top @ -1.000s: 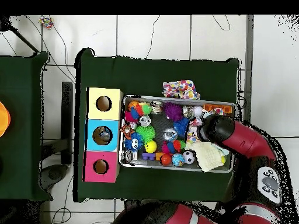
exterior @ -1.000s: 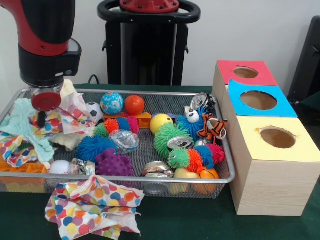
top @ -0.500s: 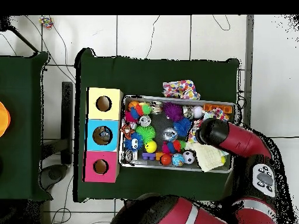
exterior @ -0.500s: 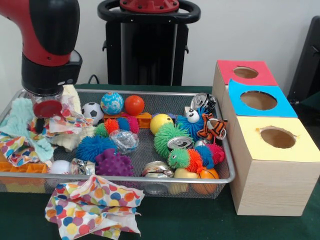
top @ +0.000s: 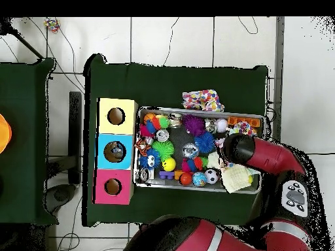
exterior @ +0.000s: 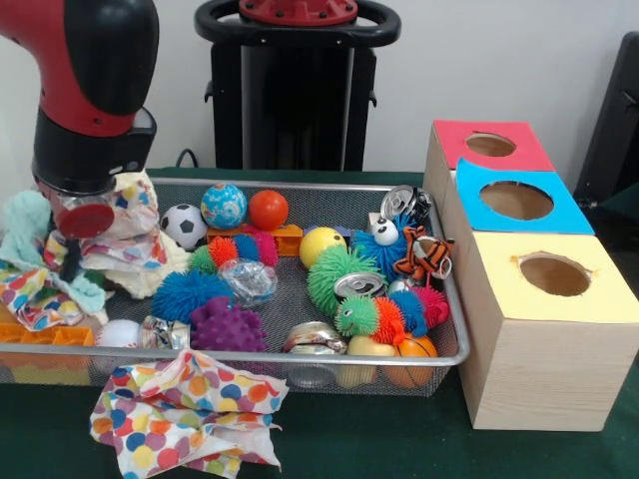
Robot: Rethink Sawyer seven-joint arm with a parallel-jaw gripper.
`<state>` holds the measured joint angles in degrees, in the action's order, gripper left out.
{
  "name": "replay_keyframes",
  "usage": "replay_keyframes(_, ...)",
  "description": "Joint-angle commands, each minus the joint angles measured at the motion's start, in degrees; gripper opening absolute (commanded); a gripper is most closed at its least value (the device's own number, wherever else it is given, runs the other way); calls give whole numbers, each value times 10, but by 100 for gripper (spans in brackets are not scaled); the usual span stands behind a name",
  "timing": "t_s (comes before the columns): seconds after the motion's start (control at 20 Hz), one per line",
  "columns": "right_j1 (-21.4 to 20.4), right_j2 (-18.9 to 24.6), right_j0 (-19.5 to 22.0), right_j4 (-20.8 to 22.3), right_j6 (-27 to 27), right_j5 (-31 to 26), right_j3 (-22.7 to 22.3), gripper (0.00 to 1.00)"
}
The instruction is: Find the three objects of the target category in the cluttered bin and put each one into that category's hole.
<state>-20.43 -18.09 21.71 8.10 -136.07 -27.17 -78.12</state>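
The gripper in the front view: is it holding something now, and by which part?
It cannot be told. The gripper is low among the polka-dot cloths at the end of the wire bin, and its tip is hidden by them.

Plain pale wall (exterior: pixel 499 60) ran behind the table, evenly lit, no hard shadows. Dark green cloth (exterior: pixel 399 449) covered the tabletop. From above, the floor (top: pixel 170 39) was large light tiles with dark grout lines; thin cables (top: pixel 252 26) trailed across it near the upper edge. A second green-covered table (top: pixel 23 131) stood to the left, apart from the main one, with an orange object (top: pixel 4 134) at its left edge, cut off. A narrow dark strip (top: pixel 75 137) lay in the gap between the two tables. A black chair back (exterior: pixel 614 120) showed at the front view's right edge.
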Motion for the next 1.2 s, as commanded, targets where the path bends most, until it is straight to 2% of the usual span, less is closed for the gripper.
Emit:
replay_keyframes(0.05,35,57,19,47,51,18,9,100)
replay_keyframes(0.25,22,89,44,31,55,-3,-10,100)
replay_keyframes(0.45,-11,125,77,26,86,-17,-31,100)
replay_keyframes(0.65,-53,148,96,16,114,-87,-24,100)
replay_keyframes(0.85,-73,160,99,7,103,-141,-10,100)
replay_keyframes(1.05,-73,169,105,2,79,-144,-6,100)
replay_keyframes(1.2,-83,186,117,-17,54,-134,-37,100)
